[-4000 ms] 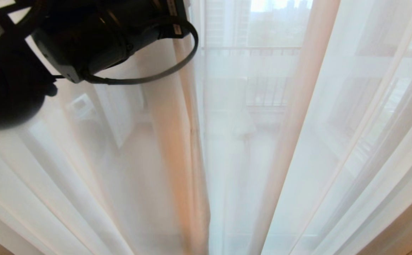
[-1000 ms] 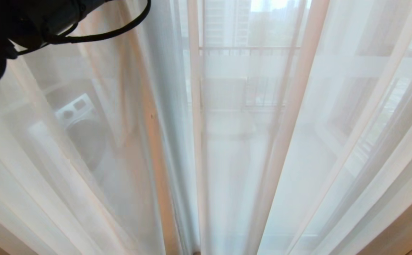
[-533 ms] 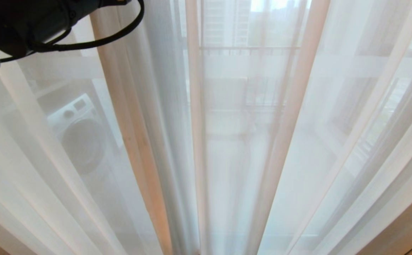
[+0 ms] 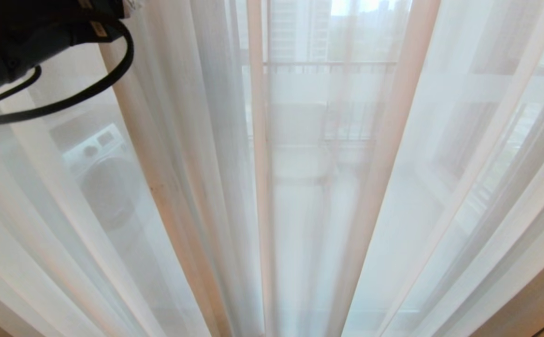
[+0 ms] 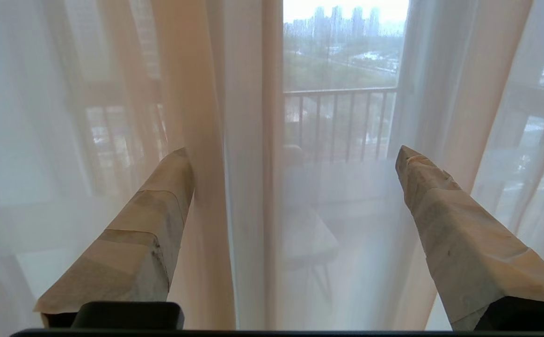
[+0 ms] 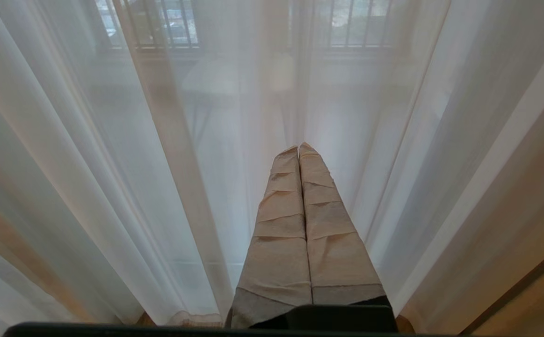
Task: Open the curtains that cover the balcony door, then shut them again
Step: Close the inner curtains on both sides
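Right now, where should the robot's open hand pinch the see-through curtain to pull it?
Probably the bunched tan fold at the sheer curtain's edge, coming straight at it so one finger goes on each side. That fold is thick and stands upright, while the flat parts look too thin to pinch. The left gripper is wide open with that fold just inside one finger.

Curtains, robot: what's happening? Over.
Left end effector open, holding nothing, facing the curtains. Right end effector shut, empty. Sheer curtains drawn across the glass. Nothing in the way.
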Tool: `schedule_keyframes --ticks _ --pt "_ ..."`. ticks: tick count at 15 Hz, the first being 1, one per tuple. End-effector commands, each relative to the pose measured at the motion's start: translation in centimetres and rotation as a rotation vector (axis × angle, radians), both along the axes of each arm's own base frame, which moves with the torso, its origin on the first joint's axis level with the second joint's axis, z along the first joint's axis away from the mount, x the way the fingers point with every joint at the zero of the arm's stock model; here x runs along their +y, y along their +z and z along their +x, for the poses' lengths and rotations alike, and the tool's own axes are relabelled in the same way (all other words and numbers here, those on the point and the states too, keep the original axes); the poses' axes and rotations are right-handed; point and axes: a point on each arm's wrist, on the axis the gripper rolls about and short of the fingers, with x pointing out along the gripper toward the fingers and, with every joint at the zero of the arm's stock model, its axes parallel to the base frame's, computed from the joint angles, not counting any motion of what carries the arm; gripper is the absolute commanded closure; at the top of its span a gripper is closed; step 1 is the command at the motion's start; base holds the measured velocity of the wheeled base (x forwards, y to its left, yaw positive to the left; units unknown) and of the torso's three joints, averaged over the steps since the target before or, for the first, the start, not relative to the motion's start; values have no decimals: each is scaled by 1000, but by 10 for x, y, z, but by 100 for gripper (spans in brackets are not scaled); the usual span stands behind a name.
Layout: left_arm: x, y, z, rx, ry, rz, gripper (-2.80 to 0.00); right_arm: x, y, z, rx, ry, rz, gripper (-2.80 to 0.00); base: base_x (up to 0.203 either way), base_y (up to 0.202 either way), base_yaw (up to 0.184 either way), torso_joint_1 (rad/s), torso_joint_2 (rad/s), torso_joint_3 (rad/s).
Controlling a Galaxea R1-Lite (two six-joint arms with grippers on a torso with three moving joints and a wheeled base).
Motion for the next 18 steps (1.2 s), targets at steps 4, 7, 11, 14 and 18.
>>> schedule_keyframes --ticks 4,7,11,14,18 --pt "33 -6 -59 -42 21 -31 -280 0 0 0 0 -1 0 0 0 0 0 0 0 0" --pt "45 -12 -80 -52 31 -40 -280 0 0 0 -1 1 1 0 0 0 0 0 0 0" --pt "59 -18 -105 -32 43 -34 -280 0 0 0 -1 1 0 0 0 0 0 0 0 0" --pt "63 -18 -114 -40 42 -38 0 0 0 0 -1 1 0 0 0 0 0 0 0 0" --pt "73 -22 -131 -21 48 -31 0 0 0 0 -1 1 0 0 0 0 0 0 0 0"
